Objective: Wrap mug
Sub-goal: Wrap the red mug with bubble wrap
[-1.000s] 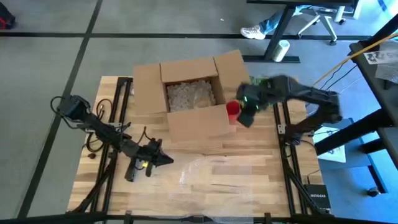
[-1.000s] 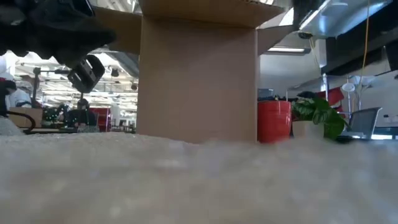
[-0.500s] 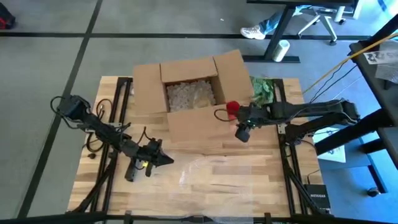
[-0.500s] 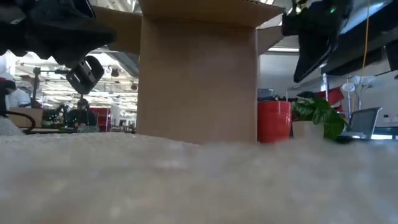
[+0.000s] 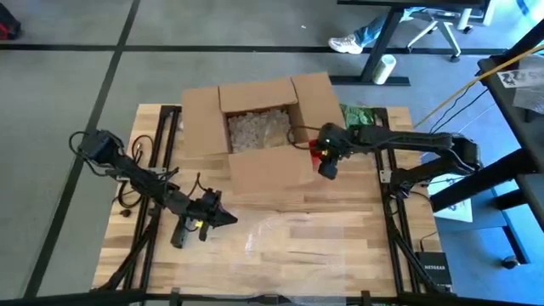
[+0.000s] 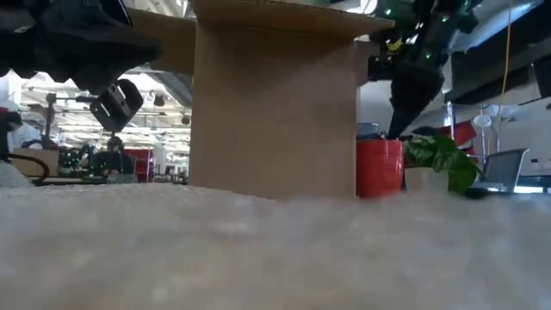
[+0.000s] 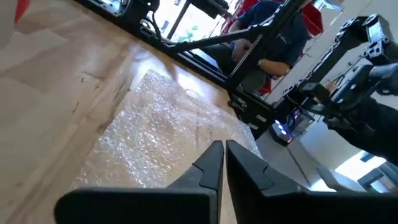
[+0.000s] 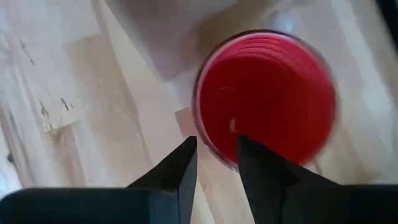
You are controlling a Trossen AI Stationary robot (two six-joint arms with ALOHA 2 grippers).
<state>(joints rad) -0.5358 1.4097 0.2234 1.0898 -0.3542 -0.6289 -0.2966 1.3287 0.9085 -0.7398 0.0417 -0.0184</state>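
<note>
The right gripper hangs just above the red mug, its fingers slightly spread over the near rim. The mug stands beside the cardboard box. The step seems to be picking it up; next the fingers must lower and pinch the rim. The left gripper, fingers pressed together, waits above the bubble wrap

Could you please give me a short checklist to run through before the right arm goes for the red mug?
1. Mug upright: ok. The red mug stands on the table beside the cardboard box.
2. Right gripper over the mug: ok, above its rim.
3. Jaws open enough: not ok; the gap looks narrower than the mug's mouth, so only a rim grasp fits.
4. Clearance from the box: cannot tell; the mug sits very close to the box wall.
5. Bubble wrap laid flat: ok, spread on the table's front.
6. Left gripper out of the way: ok, parked by the wrap, jaws shut.
</note>
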